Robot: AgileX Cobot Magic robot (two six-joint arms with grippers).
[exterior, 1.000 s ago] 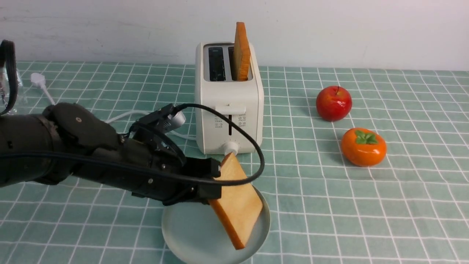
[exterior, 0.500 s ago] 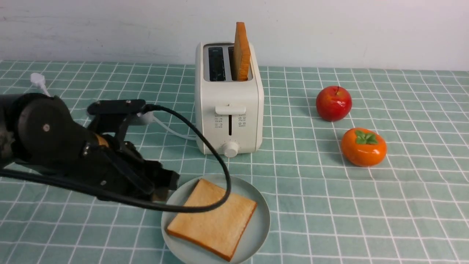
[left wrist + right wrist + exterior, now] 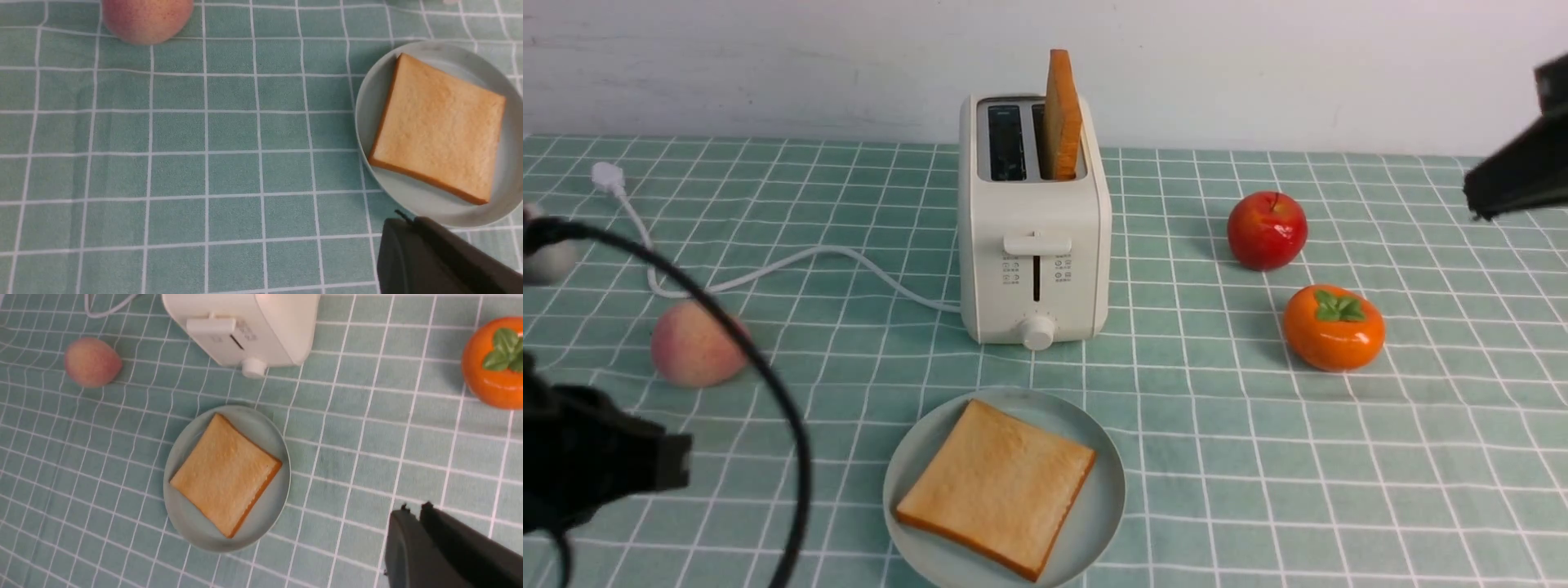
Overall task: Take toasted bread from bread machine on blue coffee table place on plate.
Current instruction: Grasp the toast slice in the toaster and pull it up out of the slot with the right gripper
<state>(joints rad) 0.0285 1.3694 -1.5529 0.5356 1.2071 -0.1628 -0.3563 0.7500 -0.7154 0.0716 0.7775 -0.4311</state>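
The left tool point(image 3: 662, 461) hung low at about 9 o'clock from the plate point(image 3: 1107, 490), well apart from it and carrying nothing. Its jaws were together, though only a dark block of it showed. The right tool point(image 3: 414, 512) was up at roughly 2 o'clock, its two fingers pressed together on nothing, probably kept high so it could come down on the toaster from above.

One toast slice point(image 3: 996, 486) lay flat on the plate, turned cornerwise and wholly inside the rim, so that half of the job looked done. The plate sat on the surface point(image 3: 1217, 457) just at 6 o'clock of the bread machine point(image 3: 1033, 261), a short carry from the slots. The second slice point(image 3: 1062, 114) stood upright in the right-hand slot, much of it standing proud of the top, which left clear faces to pinch. The left-hand slot was empty.

A peach point(image 3: 694, 343) lay at 10 o'clock from the plate; an apple point(image 3: 1266, 230) and a persimmon point(image 3: 1333, 327) lay off at 2 o'clock, clear of the likely path.
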